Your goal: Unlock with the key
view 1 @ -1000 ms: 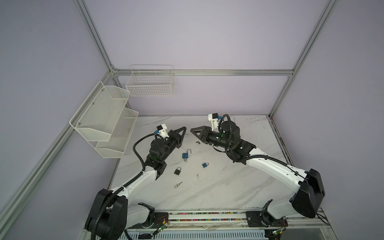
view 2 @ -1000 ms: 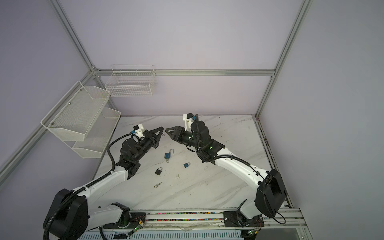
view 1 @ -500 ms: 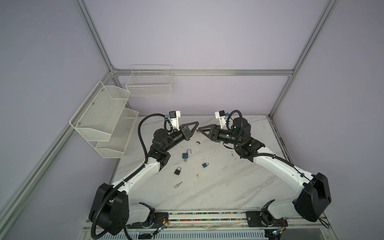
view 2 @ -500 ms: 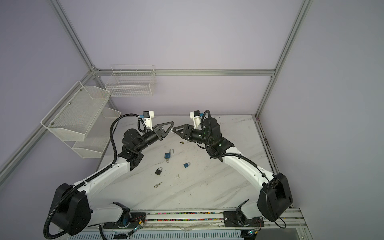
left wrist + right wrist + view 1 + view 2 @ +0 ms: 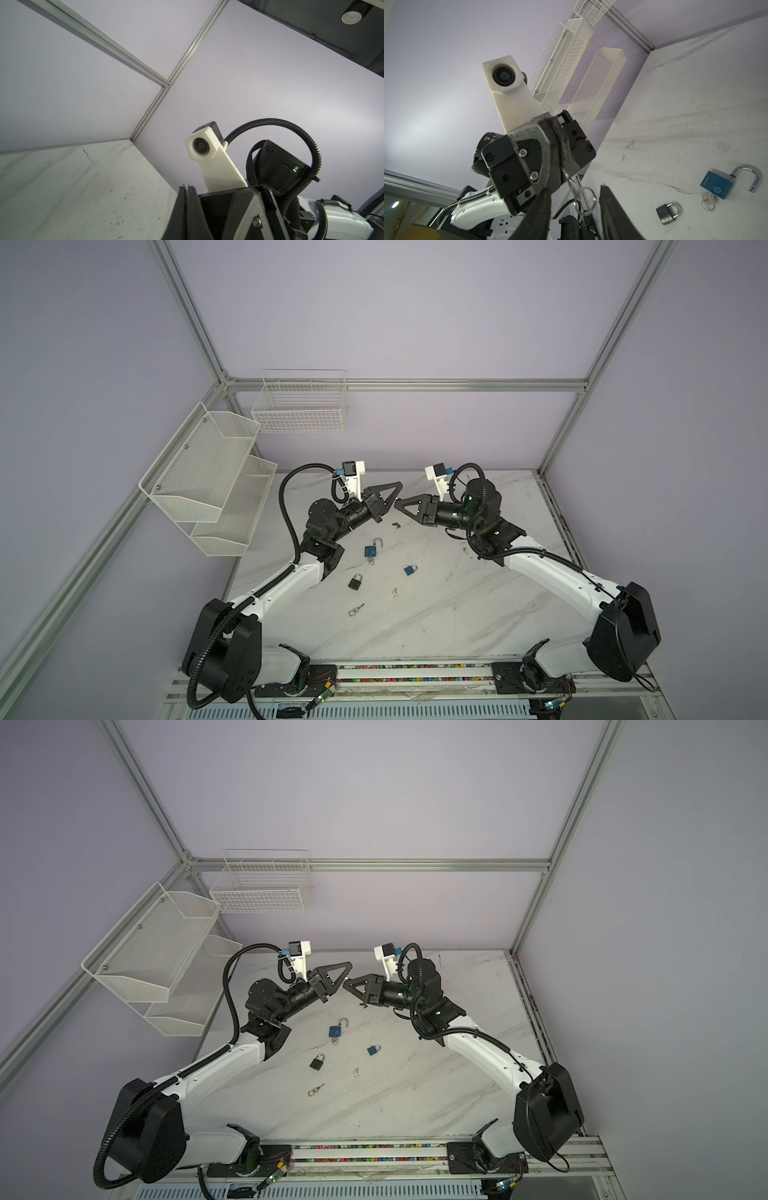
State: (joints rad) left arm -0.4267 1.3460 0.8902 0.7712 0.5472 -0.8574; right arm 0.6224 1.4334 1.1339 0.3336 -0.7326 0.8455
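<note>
1. Left gripper (image 5: 557, 143): it was already well above the surface (image 5: 457, 614) a second ago and is now a little higher, at the back middle. Jaws pressed together, pinching the key (image 5: 568, 176), with its ring (image 5: 595, 200) dangling below.
2. Right gripper (image 5: 399, 504): it kept its height and shifted only slightly over the same second. Its tips nearly meet the left ones in both top views, and its jaws are spread. The right wrist view puts the ring between them, but we can't judge depth there, so it may hang just in front.
3. Our read is a mid-air handover or regrip of the key, not an insertion yet. Neither gripper holds a lock.
4. The surface is white, marble-look and scuffed, and nothing on it has shifted.
   - Dark padlock (image 5: 354, 582), shackle shut, with a spare key (image 5: 356, 610) lying near it.
   - Blue padlock (image 5: 371, 549), shackle open, with its own key (image 5: 706, 198) in the base.
   - Smaller blue padlock (image 5: 410, 570), shut.
   - Two metal bits (image 5: 397, 525), too small to name.
5. We judge the held key is meant for the dark or the smaller blue padlock.
6. Room: two-tier mesh shelf (image 5: 199, 472) on the left wall, wire basket (image 5: 301, 406) on the back wall, aluminium frame (image 5: 395, 384) and lilac panels (image 5: 415, 323).
</note>
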